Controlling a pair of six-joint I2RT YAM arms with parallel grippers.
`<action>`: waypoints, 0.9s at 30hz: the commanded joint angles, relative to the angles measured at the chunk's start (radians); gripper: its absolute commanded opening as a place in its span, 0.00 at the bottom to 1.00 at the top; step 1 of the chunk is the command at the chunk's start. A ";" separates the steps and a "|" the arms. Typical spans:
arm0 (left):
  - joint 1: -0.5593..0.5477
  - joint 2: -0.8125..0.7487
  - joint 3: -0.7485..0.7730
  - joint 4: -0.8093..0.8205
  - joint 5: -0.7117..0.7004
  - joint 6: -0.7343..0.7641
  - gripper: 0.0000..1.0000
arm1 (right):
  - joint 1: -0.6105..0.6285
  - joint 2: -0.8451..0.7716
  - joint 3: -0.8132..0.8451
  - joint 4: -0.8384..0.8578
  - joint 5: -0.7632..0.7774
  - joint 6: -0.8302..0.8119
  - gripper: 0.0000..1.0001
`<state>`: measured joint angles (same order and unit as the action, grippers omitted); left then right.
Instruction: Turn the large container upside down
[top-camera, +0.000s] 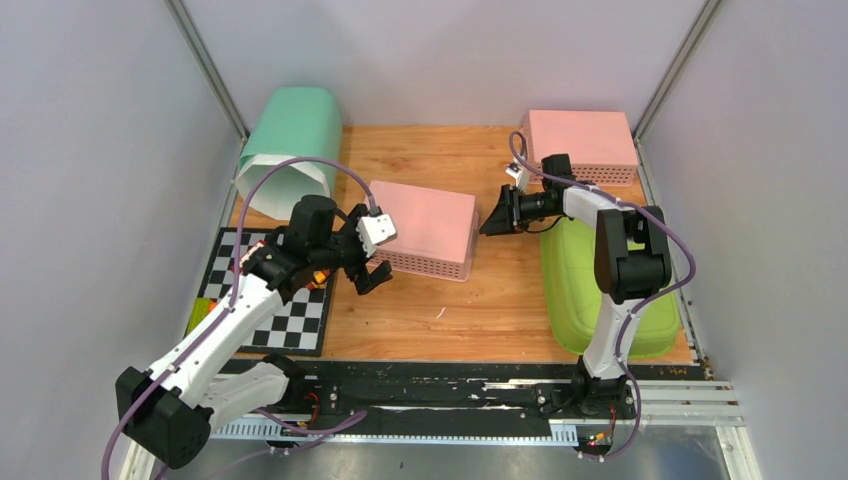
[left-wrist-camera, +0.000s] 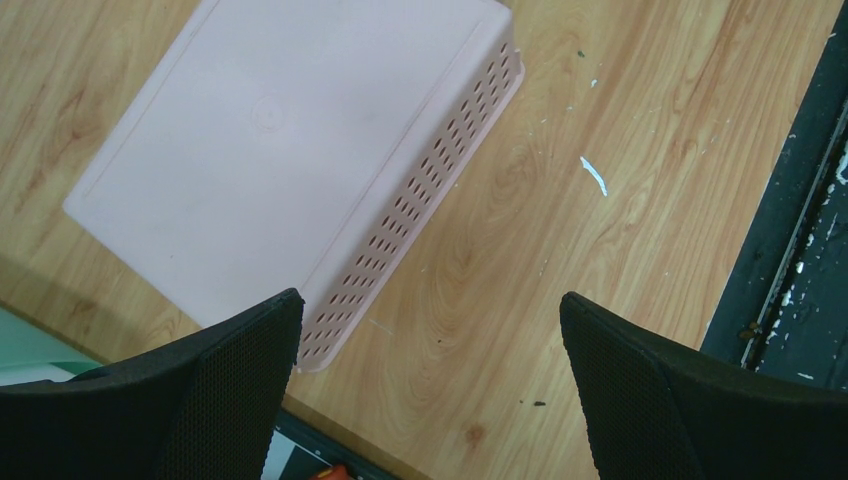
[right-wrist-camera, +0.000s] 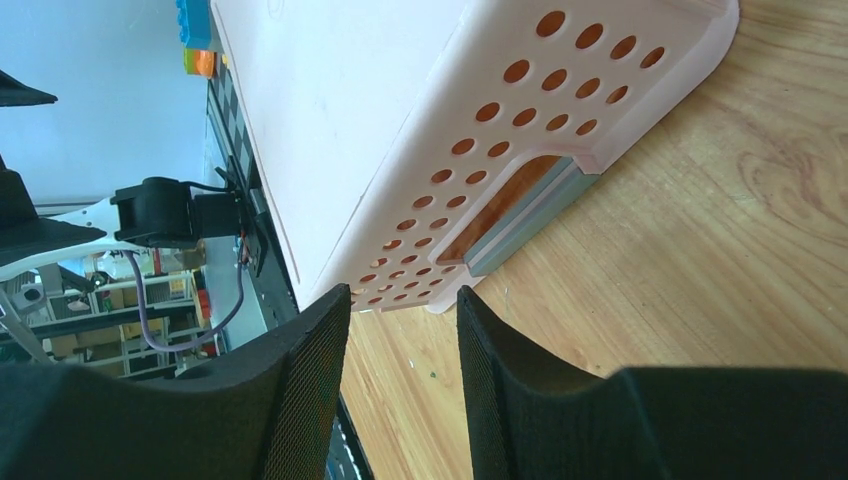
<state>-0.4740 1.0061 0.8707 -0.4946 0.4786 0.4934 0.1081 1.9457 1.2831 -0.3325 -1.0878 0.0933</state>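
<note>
table (top-camera: 500, 300) is crowded, so any wide arm swing from here risks a knock. lime tub (top-camera: 570, 290) sits right under the r arm; a low elbow could shove it off the front edge. mint bin (top-camera: 290, 140) lies on its side at back left and prob rolls if the l arm's cable or elbow brushes it. 2nd pink basket (top-camera: 585, 140) at back right is near the r arm's cable.

task's thing, by my read, is the pink basket (top-camera: 425, 225) mid-table: bottom up, flat on the wood, between both grippers, so the flip looks done.

right gripper (right-wrist-camera: 402, 295) has a narrow gap w/ nothing in it, just off the basket's end by the handle slot. can't tell if a finger touches. if one hooks the rim on pulling away, the basket drags or tips back.

left gripper (left-wrist-camera: 430, 305) is spread wide, empty, above the basket's near corner; dropping would pin or skew it.
</note>
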 joint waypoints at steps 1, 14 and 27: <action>0.006 0.015 -0.009 0.024 0.012 -0.012 1.00 | -0.012 0.018 -0.012 0.003 0.018 0.009 0.46; 0.006 0.046 -0.010 0.059 -0.061 -0.046 1.00 | 0.007 -0.136 -0.031 0.006 0.094 -0.069 0.54; 0.006 0.003 -0.018 0.063 -0.089 -0.036 1.00 | 0.217 -0.408 -0.092 0.011 0.278 -0.379 0.85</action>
<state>-0.4732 1.0397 0.8646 -0.4492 0.4034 0.4564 0.2455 1.6096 1.2228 -0.3210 -0.8974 -0.1326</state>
